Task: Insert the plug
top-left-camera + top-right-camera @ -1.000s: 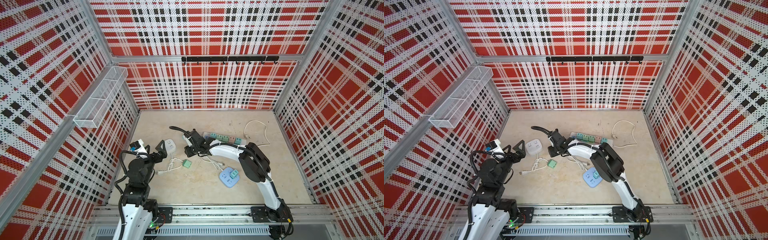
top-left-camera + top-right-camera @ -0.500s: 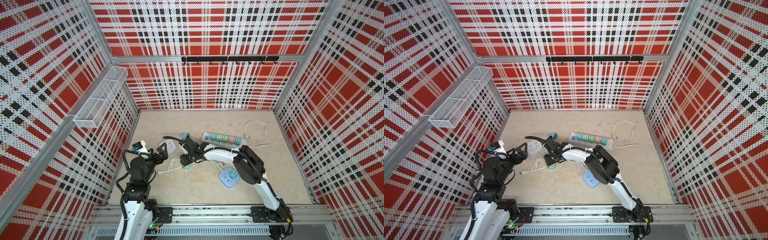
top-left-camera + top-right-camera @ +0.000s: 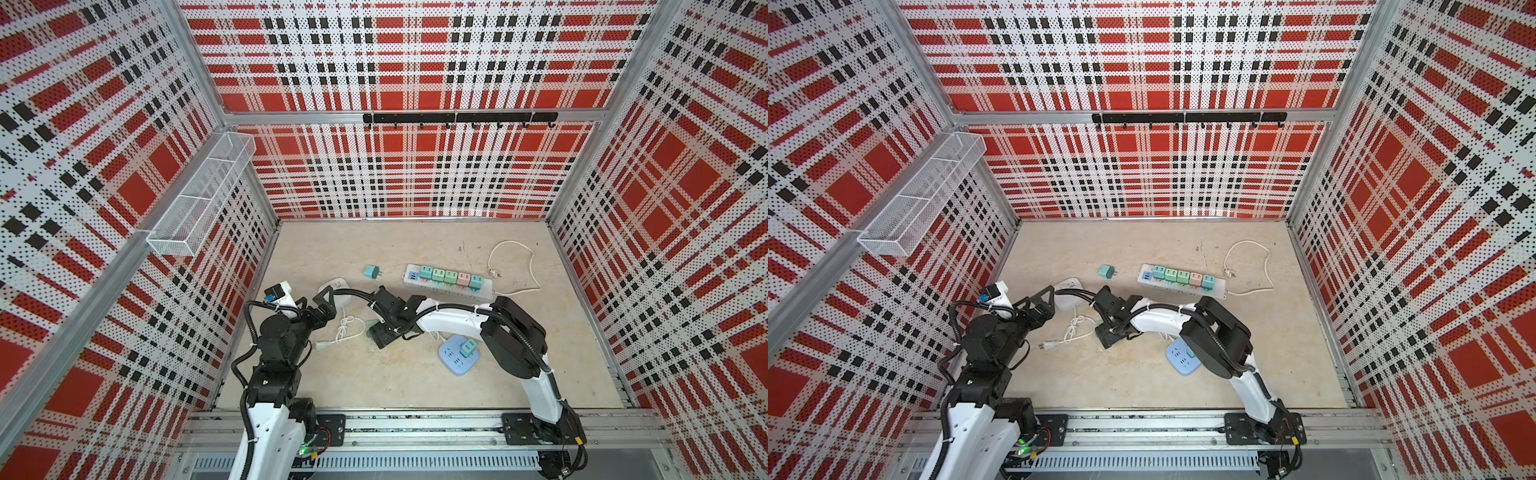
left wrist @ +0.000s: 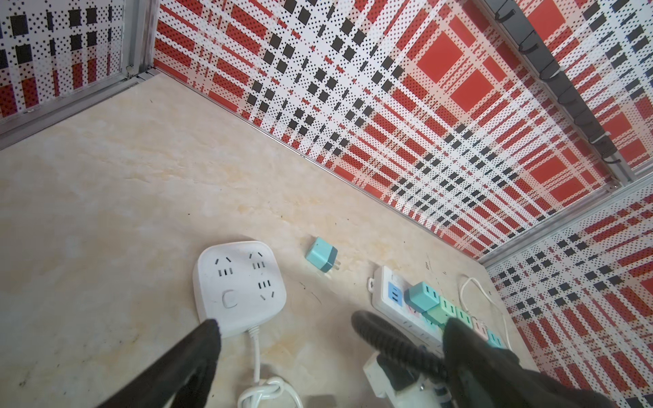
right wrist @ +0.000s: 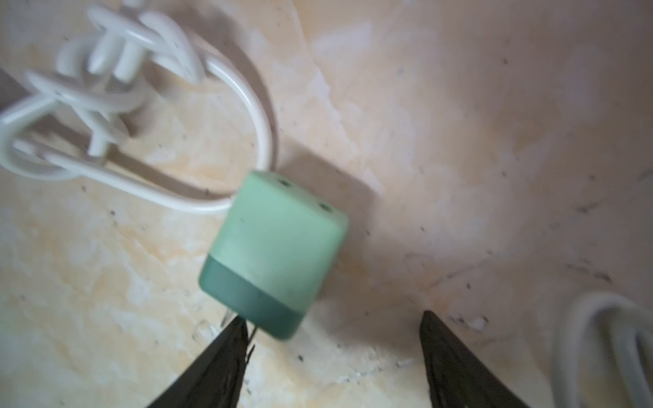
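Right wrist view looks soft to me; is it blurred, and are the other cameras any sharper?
Right wrist view: blurred throughout, the green plug soft-edged, the knotted white cord worst. Left wrist view: sharp, slots on the white socket block read clearly. Both top views: crisp, with slight wide-angle bowing.

Even light; green plug (image 5: 272,254) blurred in right wrist view.

Left fingers (image 4: 183,364) spread wide, right fingers (image 5: 456,364) parted
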Controlling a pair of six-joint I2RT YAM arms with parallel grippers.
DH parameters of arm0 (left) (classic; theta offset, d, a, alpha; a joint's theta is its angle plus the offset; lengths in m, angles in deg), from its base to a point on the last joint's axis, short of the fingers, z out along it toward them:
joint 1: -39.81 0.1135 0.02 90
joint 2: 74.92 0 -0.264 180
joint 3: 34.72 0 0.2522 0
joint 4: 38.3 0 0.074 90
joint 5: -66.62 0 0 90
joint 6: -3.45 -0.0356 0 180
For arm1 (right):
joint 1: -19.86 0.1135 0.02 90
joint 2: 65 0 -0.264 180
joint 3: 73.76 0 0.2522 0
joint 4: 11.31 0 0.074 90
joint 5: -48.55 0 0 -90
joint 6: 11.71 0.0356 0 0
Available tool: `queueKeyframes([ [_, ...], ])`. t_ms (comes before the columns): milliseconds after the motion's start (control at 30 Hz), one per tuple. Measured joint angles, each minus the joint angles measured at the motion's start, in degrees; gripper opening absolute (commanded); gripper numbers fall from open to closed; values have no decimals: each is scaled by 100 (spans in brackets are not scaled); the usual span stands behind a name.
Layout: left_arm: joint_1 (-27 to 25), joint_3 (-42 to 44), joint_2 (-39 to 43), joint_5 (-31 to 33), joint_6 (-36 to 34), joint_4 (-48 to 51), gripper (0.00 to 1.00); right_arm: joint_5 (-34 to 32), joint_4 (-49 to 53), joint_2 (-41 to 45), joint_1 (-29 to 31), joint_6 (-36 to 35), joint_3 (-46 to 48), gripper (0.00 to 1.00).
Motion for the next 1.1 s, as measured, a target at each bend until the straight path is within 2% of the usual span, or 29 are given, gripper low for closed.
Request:
queueKeyframes([
  [200,2,-96,140,37,2,192,99,-289,111,184,-9,101,273,74],
  [500,2,-236,199,398,20,542,99,85,-348,490,208,103,555,76],
  [733,28,-238,210,678,39,774,99,63,-422,20,293,149,-229,71],
  [933,31,-313,212,841,44,1001,99,-129,-326,-584,247,136,-769,58],
  [1100,31,-334,221,999,70,1054,99,-251,-275,-660,249,129,-857,45],
])
